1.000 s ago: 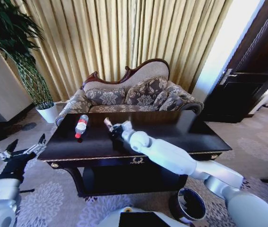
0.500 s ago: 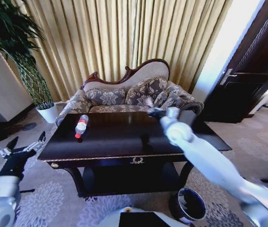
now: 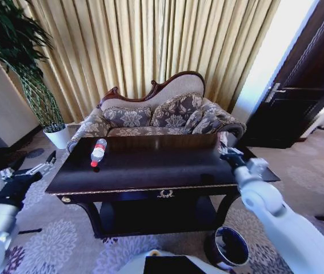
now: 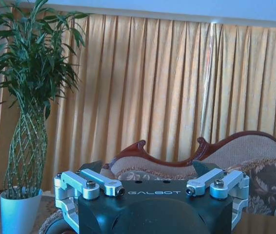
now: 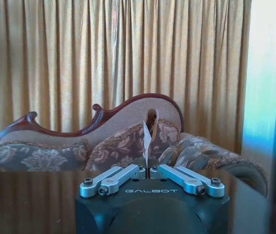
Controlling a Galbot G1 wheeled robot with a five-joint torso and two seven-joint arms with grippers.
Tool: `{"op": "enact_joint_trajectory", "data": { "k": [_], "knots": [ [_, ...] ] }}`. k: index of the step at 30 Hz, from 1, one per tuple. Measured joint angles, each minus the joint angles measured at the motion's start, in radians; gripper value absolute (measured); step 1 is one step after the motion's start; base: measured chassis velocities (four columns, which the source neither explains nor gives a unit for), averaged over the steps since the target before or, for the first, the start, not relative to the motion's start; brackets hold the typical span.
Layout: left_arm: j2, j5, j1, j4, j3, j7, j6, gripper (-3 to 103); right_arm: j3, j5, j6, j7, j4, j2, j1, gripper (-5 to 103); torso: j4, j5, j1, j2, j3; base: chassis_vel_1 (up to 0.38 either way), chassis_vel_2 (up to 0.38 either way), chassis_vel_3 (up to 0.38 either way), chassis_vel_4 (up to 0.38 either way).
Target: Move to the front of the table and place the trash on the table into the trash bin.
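Our right end effector pinches the tan wrapper scrap above the surface's right end; we should swing it squarely over the trash bin before releasing.

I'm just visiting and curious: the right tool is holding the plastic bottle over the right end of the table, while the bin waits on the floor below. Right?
Not quite. The right tool pinches a tan wrapper scrap, as the right wrist view shows. The bottle lies on the table, left side. The trash bin is on the floor.
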Motion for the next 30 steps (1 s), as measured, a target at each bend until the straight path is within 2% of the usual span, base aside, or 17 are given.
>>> {"op": "enact_joint_trajectory", "data": {
  "k": [5, 11, 17, 30],
  "knots": [
    [0.016, 0.007, 0.027, 0.025, -0.013, 0.033, -0.016, 100, 0.032, 0.004, 0.005, -0.036, 0.099, 0.048, -0.103, 0, 0.0002, -0.0001, 0.000, 0.000, 0.000, 0.000, 0.000, 0.000, 0.000],
    [0.021, 0.015, 0.027, 0.030, 0.001, 0.057, -0.026, 100, 0.021, -0.011, 0.005, -0.039, 0.167, 0.088, -0.140, 0, 0.0001, -0.0002, 0.000, 0.000, 0.000, 0.000, 0.000, 0.000, 0.000],
    [0.022, 0.016, 0.017, 0.026, 0.010, 0.076, -0.026, 100, -0.011, -0.065, 0.005, -0.038, 0.206, 0.117, -0.154, 0, 0.0002, -0.0001, 0.000, 0.000, 0.000, 0.019, -0.024, -0.020, 0.018],
    [-0.021, 0.049, 0.040, 0.010, 0.011, 0.085, -0.026, 100, -0.035, -0.109, 0.017, -0.036, 0.220, 0.148, -0.174, 0, 0.0001, 0.0002, 0.000, 0.000, 0.000, 0.183, -0.174, -0.172, 0.172]
  ]
}}
